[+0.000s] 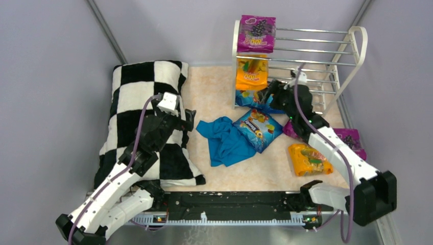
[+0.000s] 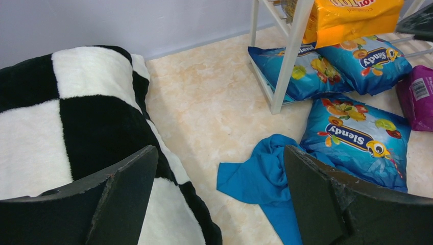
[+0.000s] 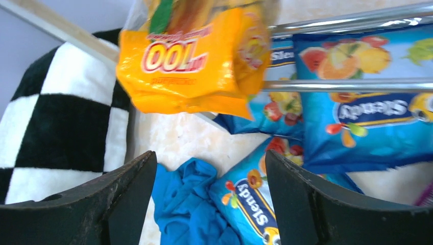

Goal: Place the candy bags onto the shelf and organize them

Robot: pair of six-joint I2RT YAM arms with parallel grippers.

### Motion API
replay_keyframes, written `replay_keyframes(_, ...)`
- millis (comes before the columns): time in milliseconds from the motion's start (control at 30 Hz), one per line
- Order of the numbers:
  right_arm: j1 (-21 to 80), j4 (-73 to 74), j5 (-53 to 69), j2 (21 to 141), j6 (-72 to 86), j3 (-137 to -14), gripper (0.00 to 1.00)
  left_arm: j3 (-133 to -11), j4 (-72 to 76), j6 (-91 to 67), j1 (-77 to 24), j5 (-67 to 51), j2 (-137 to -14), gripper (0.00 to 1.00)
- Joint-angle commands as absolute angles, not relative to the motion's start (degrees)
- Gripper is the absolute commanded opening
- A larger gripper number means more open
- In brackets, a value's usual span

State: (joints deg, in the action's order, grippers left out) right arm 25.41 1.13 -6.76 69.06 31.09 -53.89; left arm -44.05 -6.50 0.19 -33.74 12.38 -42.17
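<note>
The white shelf (image 1: pixel 352 48) stands at the back right. A purple candy bag (image 1: pixel 257 33) lies on its top tier, an orange one (image 1: pixel 251 73) on the middle tier, and blue ones (image 1: pixel 248 98) at the bottom. On the floor lie a blue bag (image 1: pixel 258 128), an orange bag (image 1: pixel 306 159) and two purple bags (image 1: pixel 354 140). My right gripper (image 1: pixel 270 92) is open and empty beside the shelf's lower tiers, just below the orange bag (image 3: pixel 194 61). My left gripper (image 1: pixel 187 118) hangs open and empty over the pillow's right edge.
A checkered pillow (image 1: pixel 143 122) fills the left side. A teal cloth (image 1: pixel 224 142) lies crumpled mid-floor against the blue floor bag (image 2: pixel 362 140). Grey walls close in on the left, back and right. The shelf's white post (image 2: pixel 291 56) stands in front of the bottom blue bags (image 2: pixel 367 61).
</note>
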Motion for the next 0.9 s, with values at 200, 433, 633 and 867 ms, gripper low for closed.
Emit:
replay_keyframes(200, 10.46, 0.51, 8.15, 59.45, 37.36, -50.22, 0.74, -46.51, -5.71, 0.18, -33.75, 10.24, -43.32, 0.99)
replay_keyframes(433, 9.70, -16.61, 6.41, 63.23, 43.36, -46.17, 0.59, -46.33, -5.67, -1.31, -33.79, 9.25, -47.18, 0.99)
replay_keyframes(633, 9.58, -41.24, 1.54, 69.44, 50.21, -40.14, 0.68, -47.33, -4.93, -0.44, -33.61, 6.35, -51.88, 0.99)
replay_keyframes(867, 9.67, -48.35, 3.52, 79.68, 55.52, -42.95, 0.68, -46.63, -4.12, 1.07, -33.23, 7.36, -51.48, 0.99)
